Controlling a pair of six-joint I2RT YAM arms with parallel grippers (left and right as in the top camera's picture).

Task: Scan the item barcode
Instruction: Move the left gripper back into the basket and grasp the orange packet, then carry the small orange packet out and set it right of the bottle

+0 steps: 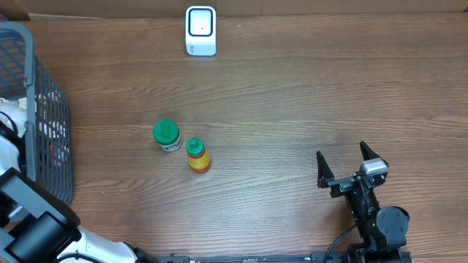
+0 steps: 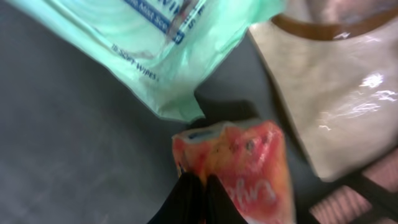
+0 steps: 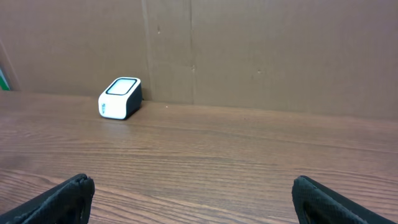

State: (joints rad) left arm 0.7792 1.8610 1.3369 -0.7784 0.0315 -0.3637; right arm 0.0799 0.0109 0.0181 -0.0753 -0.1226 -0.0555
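Left wrist view: left claw (image 2: 199, 184) pinches the orange packet (image 2: 249, 162) by its thin edge, so lifting may slip it; right claw (image 3: 194, 196) gapes open.

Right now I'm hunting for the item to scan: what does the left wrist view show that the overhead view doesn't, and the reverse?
Only left wrist: the left claw shut on an orange-red crinkly packet, beside a mint-green plastic wipes pack and a glossy beige pouch. Only overhead: the white box-shaped scanner, green-capped bottle, orange bottle, grey mesh basket, open right claw. Shared: nothing I can identify for certain.
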